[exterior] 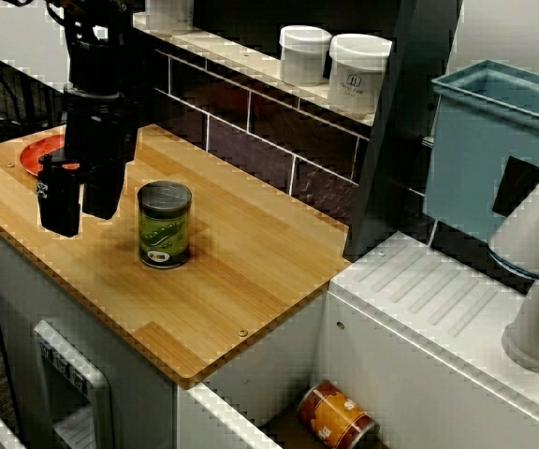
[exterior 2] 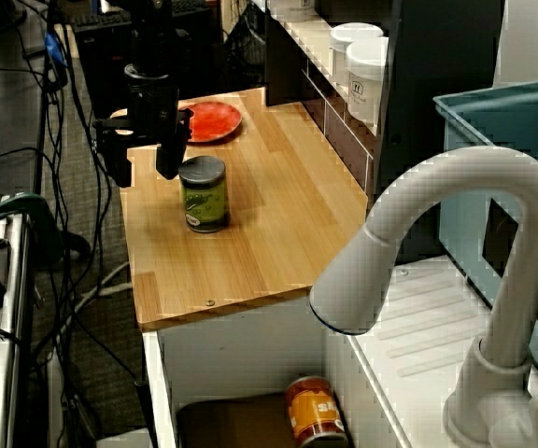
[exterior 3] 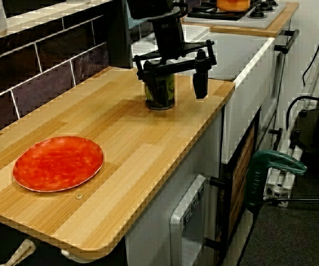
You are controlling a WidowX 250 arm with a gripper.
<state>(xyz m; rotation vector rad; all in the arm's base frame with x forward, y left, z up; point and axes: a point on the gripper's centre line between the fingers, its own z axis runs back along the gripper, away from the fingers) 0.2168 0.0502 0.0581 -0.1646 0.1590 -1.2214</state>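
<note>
i am watching the arm hanging almost straight down over the front part of the table (exterior: 251, 271), its black wrist standing upright and the gripper (exterior: 80, 210) pointing at the wood. the fingers (exterior 3: 200, 83) are spreading wide and are holding nothing. in the view from the plate end they are hanging at about the height of the green can (exterior: 164, 224), with one finger reaching out near the table's front edge.

the green can is standing upright on the table, roughly in the middle of its length. in the view from the front corner it is sitting just beside the gripper, on the sink side, and not between the fingers. the view past the tap is showing the same: the nearer finger is hanging just beside the can's lid. i cannot tell whether they are touching. from the plate end the can is showing mostly behind the left finger, so that view alone is not settling it.

a red plate (exterior 3: 58, 163) is lying flat at the far end of the table, well apart from the can. an orange can (exterior: 335, 416) is lying on its side down in the sink, and two white jars (exterior: 358, 73) are standing on the shelf behind.
</note>
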